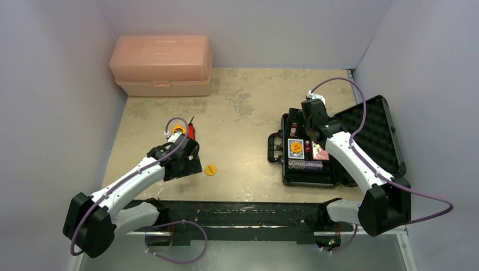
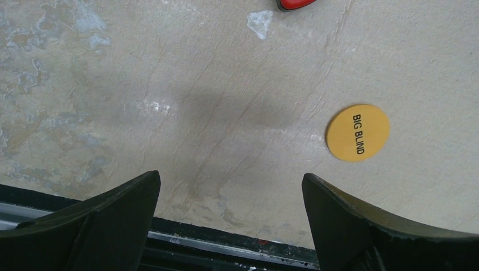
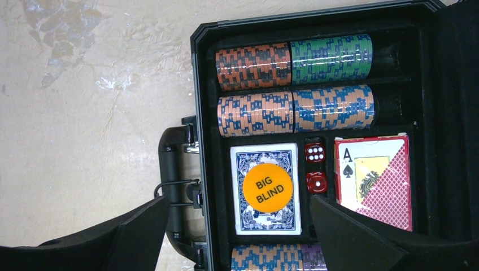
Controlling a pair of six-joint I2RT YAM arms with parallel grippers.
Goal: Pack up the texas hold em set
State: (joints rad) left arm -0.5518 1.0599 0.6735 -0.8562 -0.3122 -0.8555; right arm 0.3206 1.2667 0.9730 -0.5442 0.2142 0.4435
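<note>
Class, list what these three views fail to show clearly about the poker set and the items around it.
Left wrist view: red object, cut off by the top edge.
Right wrist view: lowest chip row, cut by the bottom edge.
Top view: black case, partly covered by the right arm.
Top view: peach toolbox, shut, contents hidden.

BIG BLIND: loose disc; cased disc on blue deck. A, spade: red deck.

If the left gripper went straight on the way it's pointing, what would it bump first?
Probably just the bare table. The left gripper points down at it with open jaws, and the orange BIG BLIND disc lies off to one side, outside that line.
</note>
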